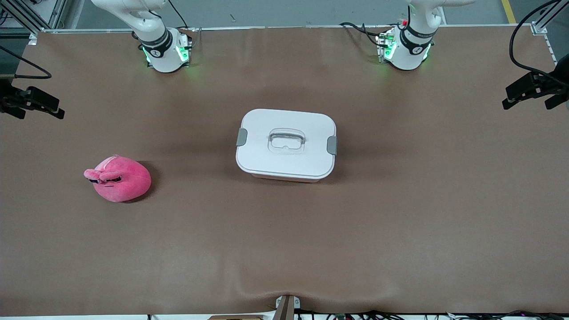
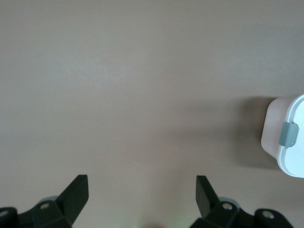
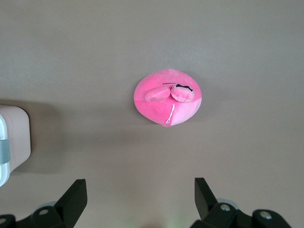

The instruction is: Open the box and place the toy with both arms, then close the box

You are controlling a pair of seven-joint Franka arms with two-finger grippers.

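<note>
The box point(image 1: 266, 155) stands closed at the middle of the table, its white lid on, with grey clips point(image 1: 241, 137) at both ends and a clear handle point(image 1: 286, 141). The pink plush toy point(image 1: 120, 178) lies on the table toward the right arm's end, nearer to the front camera than the box. Both grippers are at the side edges of the front view. My left gripper point(image 2: 141, 190) is open and empty, high over bare table, with one end of the box point(image 2: 290, 152) at the edge of its view. My right gripper point(image 3: 140, 192) is open and empty, high over bare table, with the toy point(image 3: 166, 100) and a box corner point(image 3: 14, 137) in its view.
The arm bases point(image 1: 165, 53) point(image 1: 405, 51) stand along the table's edge farthest from the front camera. My black grippers point(image 1: 31, 103) point(image 1: 533, 89) jut in over the two ends of the table. The brown table cover point(image 1: 284, 249) lies flat around the box and toy.
</note>
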